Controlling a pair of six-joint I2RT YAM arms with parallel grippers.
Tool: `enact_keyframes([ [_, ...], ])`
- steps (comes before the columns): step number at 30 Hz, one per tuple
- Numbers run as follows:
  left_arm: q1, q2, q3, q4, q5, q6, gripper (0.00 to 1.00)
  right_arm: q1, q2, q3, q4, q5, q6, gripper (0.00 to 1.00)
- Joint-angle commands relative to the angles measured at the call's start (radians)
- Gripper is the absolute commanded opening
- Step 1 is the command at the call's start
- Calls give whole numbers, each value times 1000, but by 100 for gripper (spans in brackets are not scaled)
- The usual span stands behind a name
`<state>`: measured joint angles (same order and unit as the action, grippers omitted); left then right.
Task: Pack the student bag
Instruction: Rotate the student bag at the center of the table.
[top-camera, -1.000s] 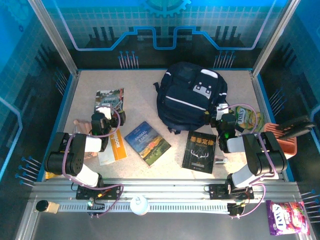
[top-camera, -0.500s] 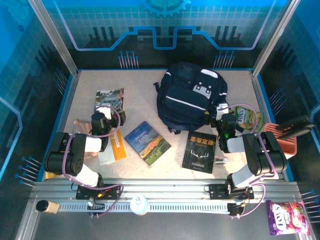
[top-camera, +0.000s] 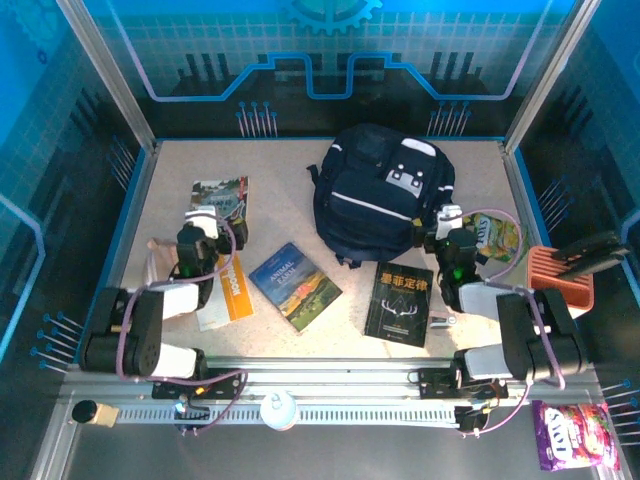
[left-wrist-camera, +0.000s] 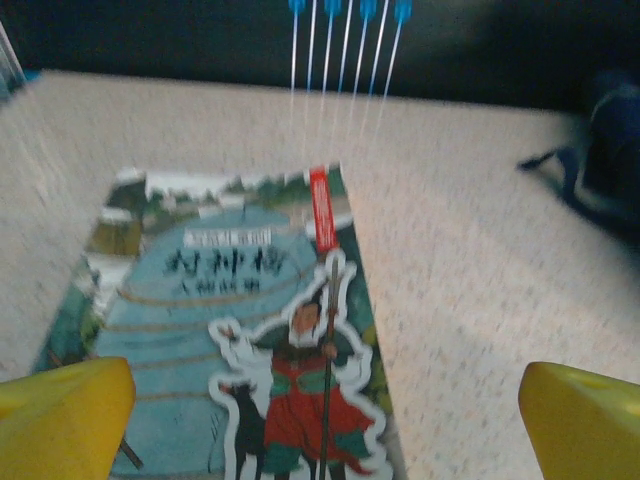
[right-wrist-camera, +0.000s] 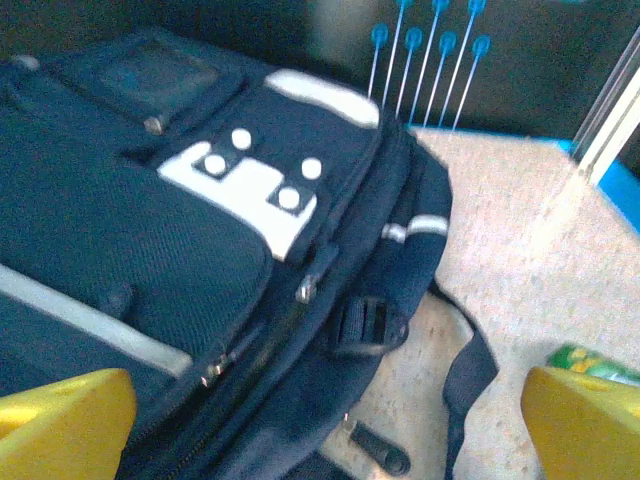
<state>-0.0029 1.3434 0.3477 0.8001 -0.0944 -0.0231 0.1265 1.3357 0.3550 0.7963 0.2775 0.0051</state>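
Navy student bag (top-camera: 383, 195) lies flat on the table (top-camera: 280, 165), far-centre and a little right of the middle. Grey-white patch faces up, white stripe across the front, one black strap trailing off its right side (zip pulls show in the right wrist view; whether the zip is undone I cannot tell).

Just beside the bag's near-right edge: right gripper (top-camera: 447, 222), jaws spread wide, nothing between them. A green packet (top-camera: 497, 238) lies just to its right.

Nearer than the bag: black book (top-camera: 400, 303), flat. Left of it, landscape-cover book (top-camera: 295, 285), lying askew.

Further left: orange-and-white booklet (top-camera: 228, 290), then illustrated book (top-camera: 220, 195) on the table's left side. Over that book's near end, left gripper (top-camera: 205, 222), jaws spread wide, empty.
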Motion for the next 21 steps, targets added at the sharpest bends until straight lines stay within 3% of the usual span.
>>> enact_keyframes([
  [1,-2,-131,60,-188,-77,-73,99,47,-80,125,-264,58,23,100],
  [3,-8,-192,120,-342,-129,-202,99,60,-96,215,-441,17,110,100],
  [5,-11,-219,204,-507,-138,-301,99,59,-84,330,-640,-123,224,100],
  [7,-23,-213,305,-662,-116,-342,99,68,-38,454,-808,-256,290,100],
  [10,-40,-188,406,-795,-67,-408,99,97,56,631,-987,-337,355,100],
  [13,-53,-156,470,-836,76,-468,99,110,142,747,-1065,-377,416,100],
  [16,-95,-110,510,-835,179,-518,99,104,203,780,-1008,-408,475,100],
  [21,-193,-14,564,-830,241,-581,99,105,368,926,-1061,-426,525,98],
])
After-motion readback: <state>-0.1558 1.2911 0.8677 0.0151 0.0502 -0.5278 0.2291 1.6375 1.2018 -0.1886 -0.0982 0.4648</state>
